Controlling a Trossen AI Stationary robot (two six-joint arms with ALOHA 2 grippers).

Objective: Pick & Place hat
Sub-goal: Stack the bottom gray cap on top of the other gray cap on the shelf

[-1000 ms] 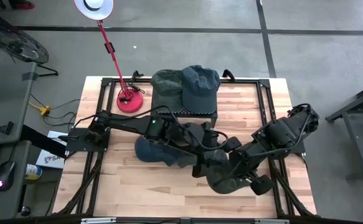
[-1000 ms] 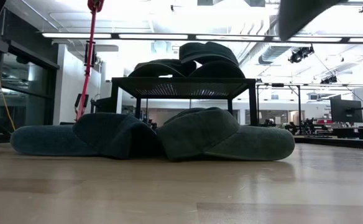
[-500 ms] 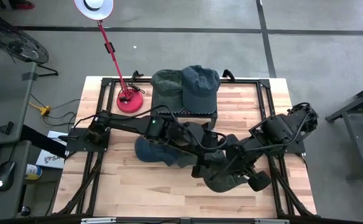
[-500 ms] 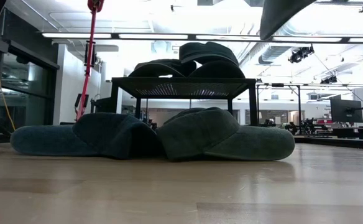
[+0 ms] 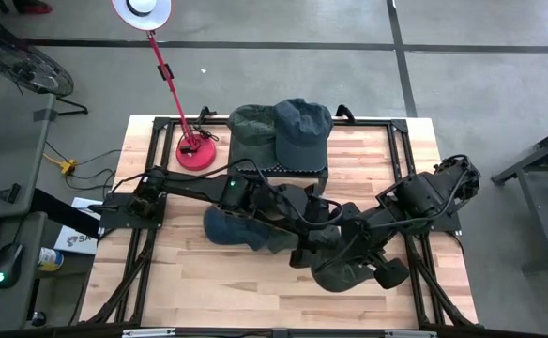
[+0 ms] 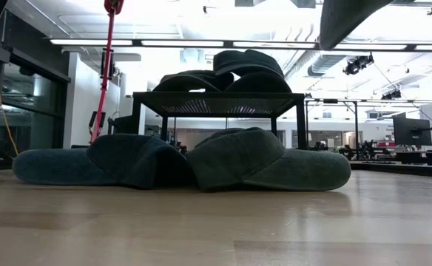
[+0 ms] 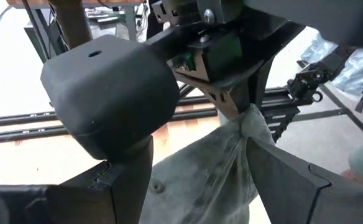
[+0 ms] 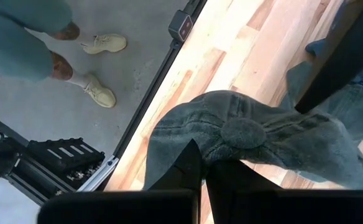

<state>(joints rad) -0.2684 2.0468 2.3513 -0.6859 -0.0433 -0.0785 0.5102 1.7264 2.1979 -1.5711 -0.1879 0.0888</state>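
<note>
My right gripper is shut on a grey-green hat that hangs over the near right part of the table. My left gripper is open, coming level from the table's left, with one finger on each side of the hanging hat. In the high view the held hat shows under both arms. A blue hat and a green hat lie on the table side by side. Two more hats rest on a black rack at the far middle. My right gripper pinches a gathered fold of the hat's crown cloth between its two fingers, slanting down from above. The hat hangs slack below the fingers, clear of the table, its top button showing. My left gripper: I cannot tell whether its fingers touch the hat.
A red lamp base with a slanting pole stands at the far left beside the rack. A person's feet are on the floor beyond the table's edge. Bare wood shows at the near left of the table.
Both arms have kept their places. The held hat has swayed a little under my right gripper, toward the table's left and partly back.
</note>
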